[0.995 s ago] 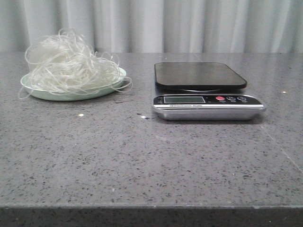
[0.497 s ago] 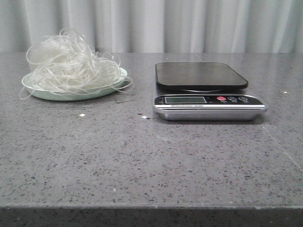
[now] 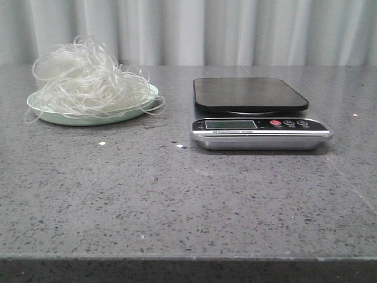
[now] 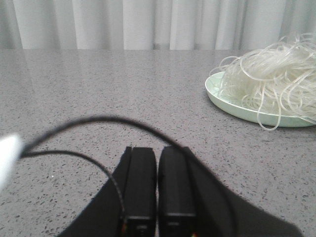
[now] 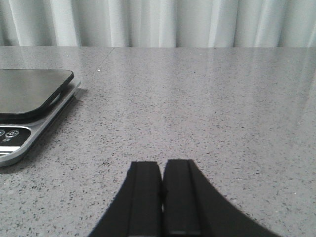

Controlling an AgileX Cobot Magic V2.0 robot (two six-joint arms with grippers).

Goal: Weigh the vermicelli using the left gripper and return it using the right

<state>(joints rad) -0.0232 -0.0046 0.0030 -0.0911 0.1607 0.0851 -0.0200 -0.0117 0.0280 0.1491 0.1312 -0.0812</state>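
Nearest me, my left end effector (image 4: 157, 185) and right end effector (image 5: 163, 197) both sit low over the grey surface (image 3: 177, 200), fingers pressed together, gripping nothing. Farther out stands one scale (image 3: 259, 115), its black platform bare. Beside it to the left, one pale green plate (image 3: 88, 115) holds the single tangle of vermicelli (image 3: 88, 82). I judge this fits either stage: the noodles waiting to go to the scale, or already weighed and returned to the plate. I can't settle which, so I name no move.
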